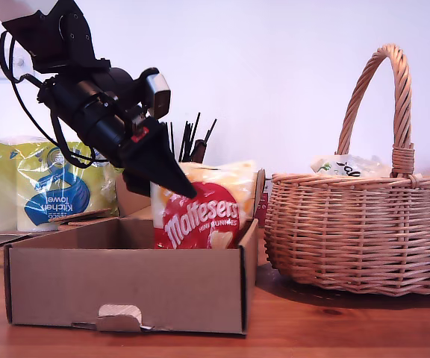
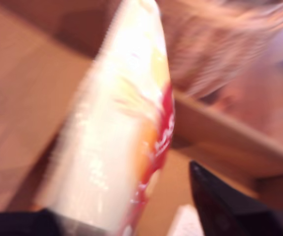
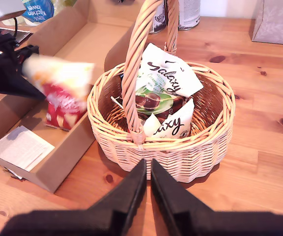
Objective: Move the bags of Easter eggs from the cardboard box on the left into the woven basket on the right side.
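Pale wall (image 1: 275,74) stands behind 1 wooden table (image 1: 312,328), which carries everything in the exterior view. On it, 1 woven basket (image 1: 360,231) sits at about 3 o'clock of that view, its arched handle (image 1: 402,97) rising toward 1 o'clock. Just beside it, at about 7 o'clock, lies 1 cardboard box (image 1: 125,291) with a tab cut-out in its front wall. Behind the box, at 9 o'clock, stands 1 kitchen towel pack (image 1: 47,186).

1 arm reaches down from 11 o'clock; my first gripper (image 1: 172,181) is clamped on the top edge of 1 Maltesers bag (image 1: 200,216), which hangs upright with its lower part inside the box, against the wall nearest the basket. The first wrist view shows this bag (image 2: 117,128) blurred, between the dark fingers (image 2: 220,206).

My second gripper (image 3: 147,189) hovers over the table on the near side of the basket (image 3: 181,152), its jaws drawn together with only a sliver between them and nothing held. From there I count 2 Galaxy bags (image 3: 168,78) inside the basket, 1 leaning on the other (image 3: 173,123), and 1 white paper slip (image 3: 21,147) on the box floor.
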Robot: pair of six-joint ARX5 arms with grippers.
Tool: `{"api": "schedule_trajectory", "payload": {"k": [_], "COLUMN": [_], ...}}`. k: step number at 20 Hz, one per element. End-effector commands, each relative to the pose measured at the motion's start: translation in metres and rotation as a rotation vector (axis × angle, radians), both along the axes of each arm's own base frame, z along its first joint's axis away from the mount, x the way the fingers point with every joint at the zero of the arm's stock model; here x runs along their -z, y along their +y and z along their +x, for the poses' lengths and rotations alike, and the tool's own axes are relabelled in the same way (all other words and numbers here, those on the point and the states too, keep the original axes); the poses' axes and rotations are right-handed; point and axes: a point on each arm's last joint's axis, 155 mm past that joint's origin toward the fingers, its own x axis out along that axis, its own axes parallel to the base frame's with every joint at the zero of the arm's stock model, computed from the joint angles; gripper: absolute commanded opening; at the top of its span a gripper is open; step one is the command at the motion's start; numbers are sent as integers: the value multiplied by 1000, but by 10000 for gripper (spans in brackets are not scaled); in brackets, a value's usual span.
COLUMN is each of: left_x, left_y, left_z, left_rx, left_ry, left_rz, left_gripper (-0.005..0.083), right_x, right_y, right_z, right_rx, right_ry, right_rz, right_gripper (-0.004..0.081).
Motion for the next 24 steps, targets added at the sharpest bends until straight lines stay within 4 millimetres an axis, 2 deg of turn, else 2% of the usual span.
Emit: {"api": "schedule_trajectory", "payload": {"k": [1, 4, 7, 9, 12, 14, 16, 21, 23, 24], "left_x": [5, 23, 51, 67, 77, 71, 63, 25, -3, -21], "left_y": [-8, -18, -27, -29, -27, -28, -22, -10, -12, -21], "left_z": [-9, -10, -8, -4, 0, 1, 8, 12, 10, 7], "left_rx": [26, 45, 57, 56, 46, 41, 22, -13, -38, -41], "left_ry": [24, -17, -75, -108, -123, -127, -138, -176, -186, -173], "left_rz": [-10, 52, 151, 207, 248, 229, 225, 203, 153, 80], "left_gripper": [327, 477, 482, 428, 225, 93, 39, 1, 1, 1], "right_x": [2, 2, 2, 2, 2, 2, 2, 2, 2, 2], "right_y": [1, 1, 1, 1, 1, 1, 1, 1, 1, 1], "right_z": [1, 1, 0, 0, 0, 0, 0, 1, 1, 1], "right_rx": [-3, -3, -3, -4, -4, -3, -3, -4, -3, -3], "right_ry": [-1, -1, 0, 0, 0, 0, 0, -1, -1, -1], "right_rz": [1, 2, 2, 2, 2, 1, 1, 1, 1, 1], "right_gripper": [-13, -13, -13, -13, -13, -13, -13, -13, -13, -13]}}
